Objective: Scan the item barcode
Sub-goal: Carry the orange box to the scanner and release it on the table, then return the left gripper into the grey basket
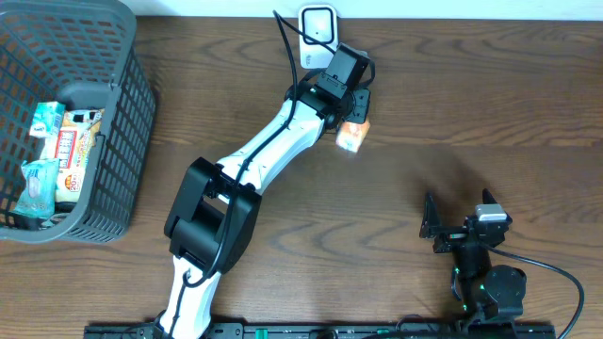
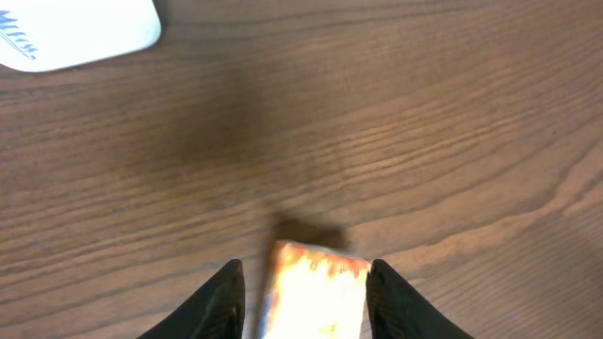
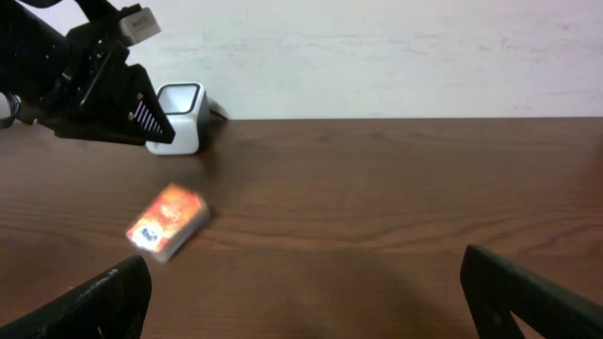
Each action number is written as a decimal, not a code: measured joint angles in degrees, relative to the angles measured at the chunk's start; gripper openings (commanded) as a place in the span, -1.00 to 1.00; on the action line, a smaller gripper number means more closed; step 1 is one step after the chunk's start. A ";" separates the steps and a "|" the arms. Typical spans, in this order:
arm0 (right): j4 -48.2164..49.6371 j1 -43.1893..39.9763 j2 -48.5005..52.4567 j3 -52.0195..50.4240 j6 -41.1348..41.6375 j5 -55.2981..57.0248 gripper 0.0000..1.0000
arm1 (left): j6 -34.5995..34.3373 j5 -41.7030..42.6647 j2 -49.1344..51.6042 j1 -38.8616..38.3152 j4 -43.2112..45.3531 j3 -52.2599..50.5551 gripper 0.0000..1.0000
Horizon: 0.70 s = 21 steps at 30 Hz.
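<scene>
The small orange box (image 1: 351,137) shows blurred just in front of the left tool (image 1: 356,105), whose fingers stand spread to either side of it without pinching it. Whether the box rests on the table (image 1: 490,104) I cannot tell. It lies near the white scanner (image 1: 317,24). The right tool (image 3: 301,301) is spread wide, holding nothing, well apart from the box

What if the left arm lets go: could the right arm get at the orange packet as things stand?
Probably yes. Bare table lies between the open right gripper and the orange packet, with nothing standing between them. The left gripper hangs open close over it, which could crowd the approach.
</scene>
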 measured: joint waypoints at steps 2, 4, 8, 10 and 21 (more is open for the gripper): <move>0.00 -0.02 0.00 0.00 0.00 0.00 0.99 | 0.02 -0.26 0.00 0.02 0.09 0.00 -0.09; 0.00 0.00 0.00 0.00 0.00 0.00 0.99 | -0.04 -0.33 0.00 0.09 0.04 0.00 -0.05; 0.00 0.00 0.00 0.00 0.00 0.00 0.99 | 0.04 -0.46 -1.29 0.85 0.00 0.00 0.16; 0.00 0.00 0.00 0.00 0.00 0.00 0.99 | 0.02 -0.52 -3.30 1.64 -0.17 0.00 0.37; 0.00 0.00 0.00 0.00 0.00 0.00 0.99 | 0.76 -0.68 -25.86 12.33 -6.03 0.04 0.54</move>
